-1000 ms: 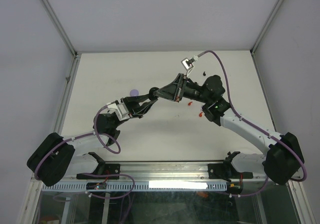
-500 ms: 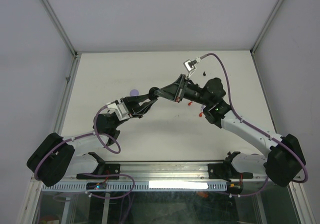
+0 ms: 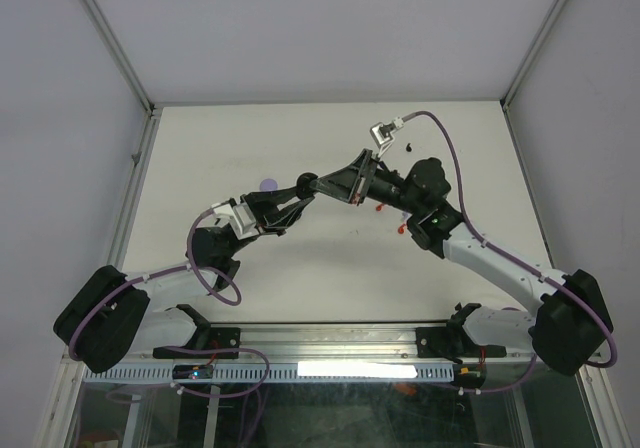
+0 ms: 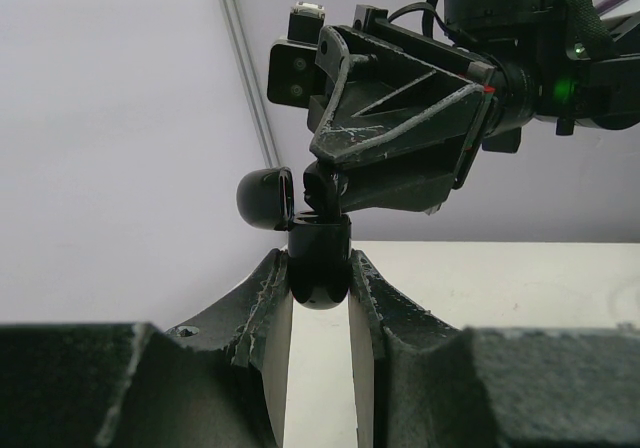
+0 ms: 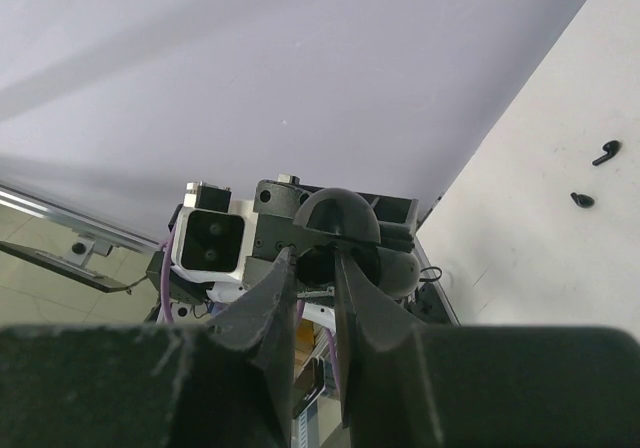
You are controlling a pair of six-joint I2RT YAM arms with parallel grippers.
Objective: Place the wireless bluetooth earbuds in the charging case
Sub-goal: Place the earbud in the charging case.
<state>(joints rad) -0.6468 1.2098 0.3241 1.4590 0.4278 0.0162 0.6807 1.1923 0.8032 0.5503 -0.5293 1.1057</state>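
My left gripper (image 3: 303,190) is shut on a round black charging case (image 4: 320,263) and holds it up above the table, its lid (image 4: 265,198) hinged open to the left. The case also shows in the right wrist view (image 5: 340,213). My right gripper (image 3: 322,180) meets it from the right, fingertips (image 4: 322,183) right at the case's open mouth, nearly closed on a small dark earbud (image 5: 318,261) that is mostly hidden. Two tiny black earbuds (image 5: 605,153) (image 5: 580,200) lie on the table beyond; only one of them also shows in the top view (image 3: 410,146).
A lilac round case (image 3: 267,184) lies on the table left of the grippers. Small red pieces (image 3: 380,208) (image 3: 401,230) lie under the right arm. The white table (image 3: 200,138) is walled by an aluminium frame (image 3: 135,168).
Both grippers stay together at the case. The right arm has shifted very slightly to the right; nothing was let go.
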